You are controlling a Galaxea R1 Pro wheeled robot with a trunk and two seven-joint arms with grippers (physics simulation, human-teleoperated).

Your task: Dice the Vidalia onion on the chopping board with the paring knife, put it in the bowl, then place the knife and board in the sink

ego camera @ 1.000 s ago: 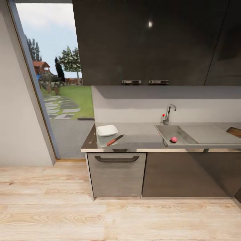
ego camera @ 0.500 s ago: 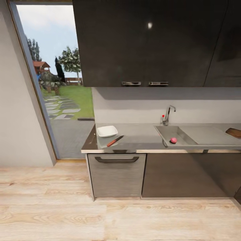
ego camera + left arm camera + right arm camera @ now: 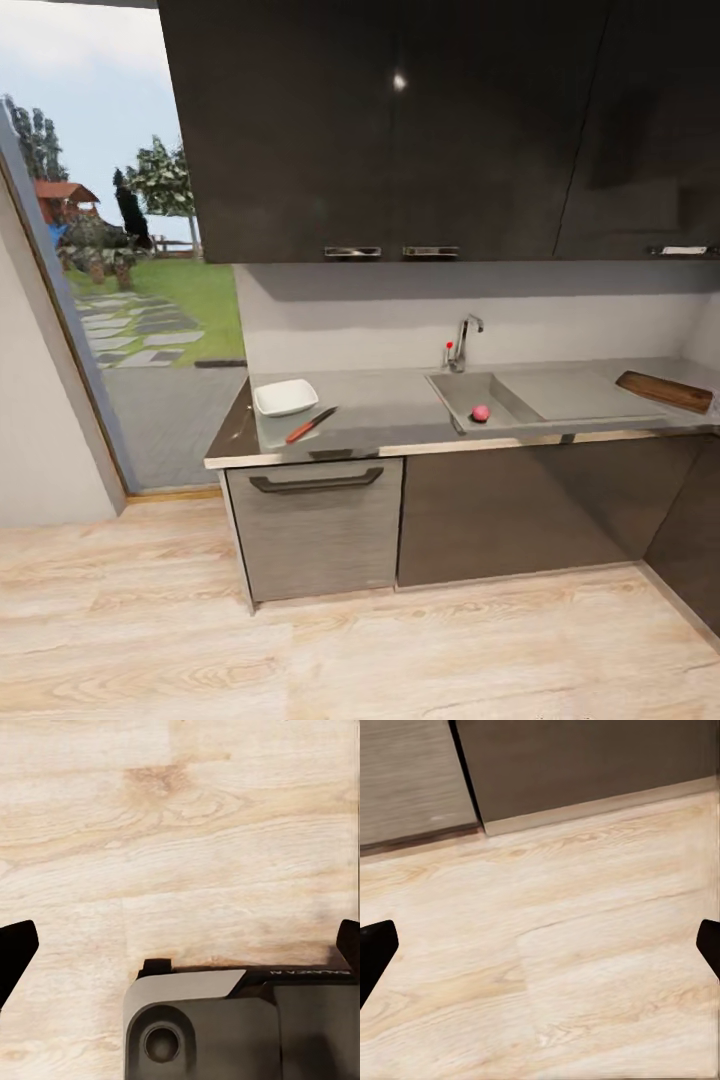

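From my head camera, I am facing the kitchen run from a few steps back, with the light wood floor (image 3: 360,650) between me and the dark cabinets. The worktop (image 3: 390,415) carries everything I need. The white bowl (image 3: 285,397) sits at its left end, and the paring knife (image 3: 311,425) lies just beside it on the near right, orange handle toward me. The sink (image 3: 475,395) is in the middle, under the faucet (image 3: 462,342), and the Vidalia onion (image 3: 481,413) rests as a small pink ball in the basin's near part. The chopping board (image 3: 664,391) lies flat at the far right end, past the drainboard, well apart from the knife. I judge I must close in on the sink first.

At my left wrist, the left jaws (image 3: 180,945) are spread wide with nothing between them, hanging over bare floor beside my own dark base.

At my right wrist, the right jaws (image 3: 540,937) are likewise spread and empty, pointed down at the floor near the cabinet fronts.
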